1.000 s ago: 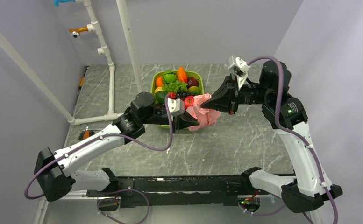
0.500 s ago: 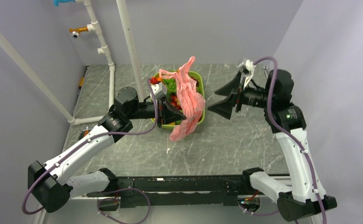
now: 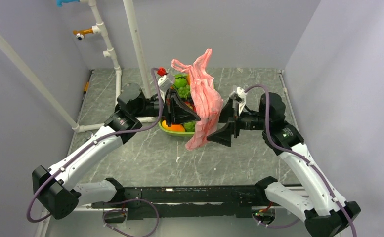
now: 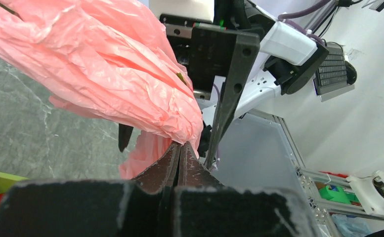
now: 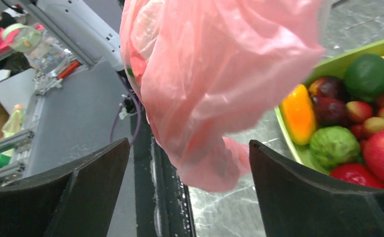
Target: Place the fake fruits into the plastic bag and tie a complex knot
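Observation:
The pink plastic bag (image 3: 203, 101) hangs crumpled in the air over the tray's right side, its lower end well above the table. My left gripper (image 3: 197, 118) is shut on the bag's side; the left wrist view shows the tips (image 4: 180, 146) pinching a fold of the bag (image 4: 101, 64). My right gripper (image 3: 219, 128) stands open just right of the bag, whose bottom (image 5: 214, 89) dangles between the wide-apart fingers (image 5: 298, 187) without touching them. The fake fruits (image 5: 345, 123) lie in the lime-green tray (image 3: 176, 133), outside the bag. No knot is in view.
White pipes (image 3: 116, 74) stand at the back left of the marble table (image 3: 259, 94). The tray sits under the left arm. Walls close the left, back and right sides. A black rail (image 3: 190, 195) runs along the near edge.
The right gripper let go of the bag, opened wide, swung off and came back lower beside it. The left gripper lifted the bag, which unfurled and now hangs long.

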